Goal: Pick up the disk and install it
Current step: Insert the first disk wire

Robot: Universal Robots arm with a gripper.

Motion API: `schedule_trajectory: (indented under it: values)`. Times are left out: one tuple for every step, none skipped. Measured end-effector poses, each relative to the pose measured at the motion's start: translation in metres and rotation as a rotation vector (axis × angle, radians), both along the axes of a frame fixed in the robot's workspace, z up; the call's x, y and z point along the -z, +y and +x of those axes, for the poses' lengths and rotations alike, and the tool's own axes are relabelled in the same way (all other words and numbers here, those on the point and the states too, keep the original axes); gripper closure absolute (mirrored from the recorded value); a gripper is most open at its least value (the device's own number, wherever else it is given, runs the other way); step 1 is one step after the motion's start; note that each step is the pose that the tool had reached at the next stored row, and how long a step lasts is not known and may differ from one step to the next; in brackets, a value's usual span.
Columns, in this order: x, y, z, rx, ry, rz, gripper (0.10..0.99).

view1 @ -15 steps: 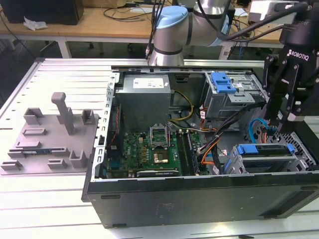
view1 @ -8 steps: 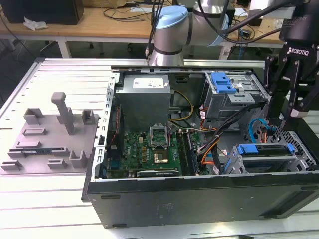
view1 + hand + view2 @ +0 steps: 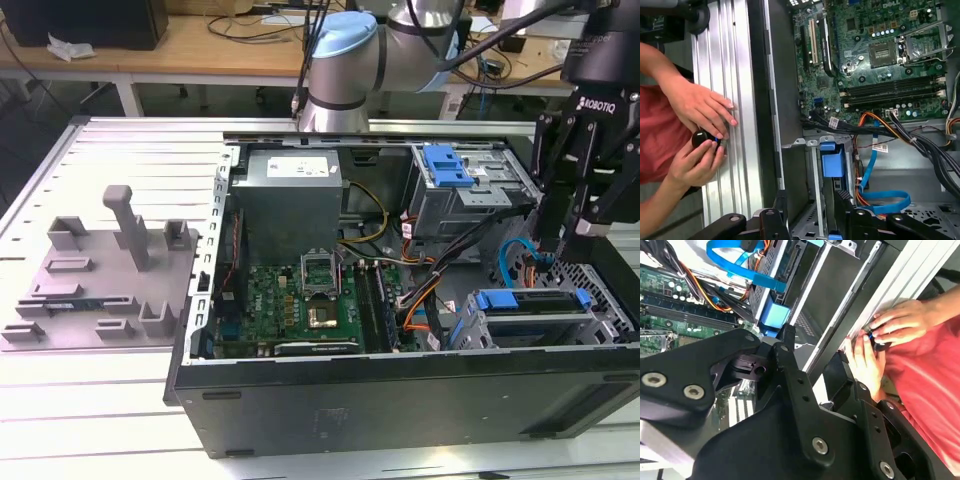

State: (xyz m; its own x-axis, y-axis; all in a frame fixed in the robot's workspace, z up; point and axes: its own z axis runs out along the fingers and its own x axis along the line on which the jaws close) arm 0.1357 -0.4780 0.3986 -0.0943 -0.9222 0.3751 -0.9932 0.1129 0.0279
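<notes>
The gripper (image 3: 562, 238) hangs at the right edge of the exterior view over the open case (image 3: 300, 390), its fingers (image 3: 780, 220) spread and pinching nothing. The disk (image 3: 530, 302) sits in the cage (image 3: 610, 320) at lower right (blue frame uppermost), just below the fingers. A person's hands (image 3: 700, 130) are at the table (image 3: 100, 420) beside the case.
</notes>
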Motion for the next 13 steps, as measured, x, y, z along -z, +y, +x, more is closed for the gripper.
schedule_trajectory:
  values:
    - [0.0005, 0.0024, 0.0004, 0.0, 0.0, -0.01, 0.584]
    - [0.0014, 0.0078, 0.0014, 0.0, 0.0, -0.028, 0.584]
    - [0.0021, 0.0128, 0.0028, 0.0, 0.0, -0.036, 0.584]
    - [0.0031, 0.0195, 0.0047, 0.0, 0.0, -0.041, 0.584]
    - [0.0047, 0.0289, 0.0076, 0.0, 0.0, -0.043, 0.584]
    - [0.0053, 0.0341, 0.0091, 0.0, 0.0, -0.044, 0.584]
    - [0.0059, 0.0379, 0.0102, 0.0, 0.0, -0.044, 0.584]
    - [0.0068, 0.0434, 0.0119, 0.0, 0.0, -0.045, 0.584]
    - [0.0074, 0.0472, 0.0134, 0.0, 0.0, -0.045, 0.584]
    - [0.0089, 0.0534, 0.0175, 0.0, 0.0002, -0.045, 0.584]
    - [0.0103, 0.0572, 0.022, 0.0, 0.0011, -0.045, 0.584]
    - [0.0112, 0.0591, 0.0258, 0.0, 0.002, -0.045, 0.584]
    - [0.012, 0.0606, 0.0307, 0.0, 0.0031, -0.045, 0.584]
